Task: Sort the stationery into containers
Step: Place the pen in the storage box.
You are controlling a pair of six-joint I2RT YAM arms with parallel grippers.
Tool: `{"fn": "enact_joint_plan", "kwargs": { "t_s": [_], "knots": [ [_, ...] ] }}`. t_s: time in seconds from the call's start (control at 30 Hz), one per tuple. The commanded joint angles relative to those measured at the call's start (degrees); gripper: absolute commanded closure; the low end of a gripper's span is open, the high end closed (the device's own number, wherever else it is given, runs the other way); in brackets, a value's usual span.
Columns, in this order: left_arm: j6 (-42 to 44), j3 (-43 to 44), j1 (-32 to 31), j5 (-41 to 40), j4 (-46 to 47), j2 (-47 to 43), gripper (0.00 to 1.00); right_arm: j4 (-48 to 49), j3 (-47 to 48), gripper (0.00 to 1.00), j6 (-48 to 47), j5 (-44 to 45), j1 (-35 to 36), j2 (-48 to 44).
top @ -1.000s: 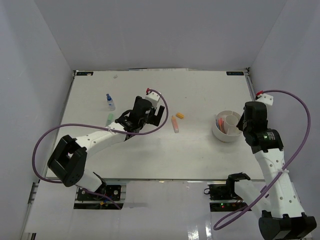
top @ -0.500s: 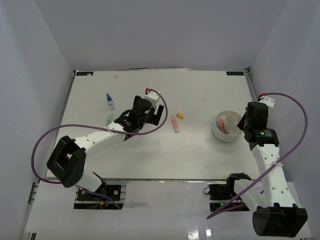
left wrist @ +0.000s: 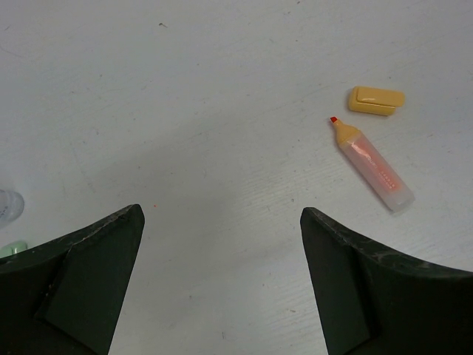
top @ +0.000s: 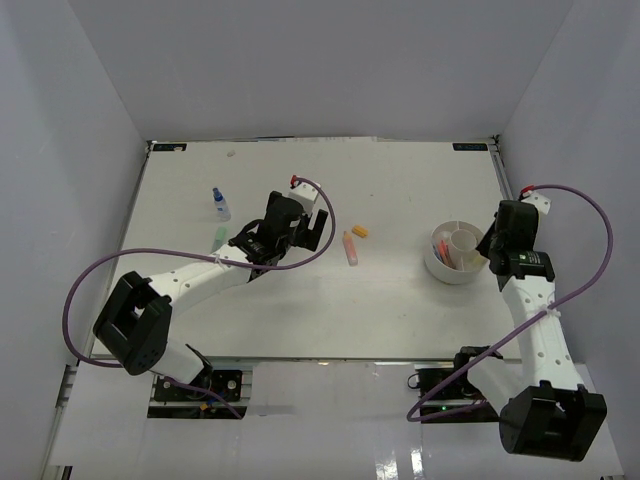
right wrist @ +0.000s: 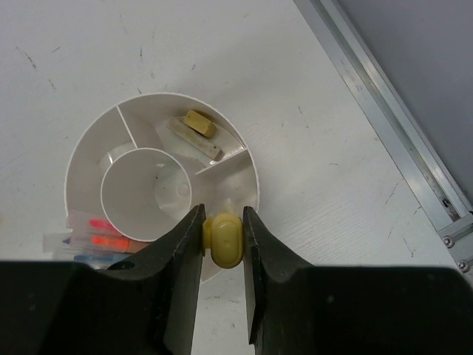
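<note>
drop-off over the tub

right claw narrowed onto a yellow highlighter, poised above an outer compartment of the round white divided plastic tub, close by the rim. placing step, by the look of it. next: part the jaws inside the wall, not on it. left claw spread wide, holding nothing, over the white surface near an uncapped orange highlighter and a loose yellow cap.
</note>
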Motion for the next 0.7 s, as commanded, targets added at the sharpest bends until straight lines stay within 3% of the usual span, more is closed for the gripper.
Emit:
{"fn": "enact_joint_plan", "kwargs": {
  "t_s": [0.0, 0.5, 0.67],
  "knots": [
    [-0.11, 0.65, 0.12, 0.17, 0.40, -1.96, 0.02, 3.98, -0.33, 0.92, 1.26, -0.32, -0.71, 1.26],
    [-0.11, 0.39, 0.03, 0.79, 0.57, -2.31, 0.02, 8.99, -2.53, 0.90, 3.37, 0.73, -1.68, 5.30],
    [-0.02, 0.39, 0.03, 1.14, 0.57, -2.05, 0.02, 9.17, -2.70, 0.80, 3.89, 0.73, -1.68, 6.36]
  ]
}}
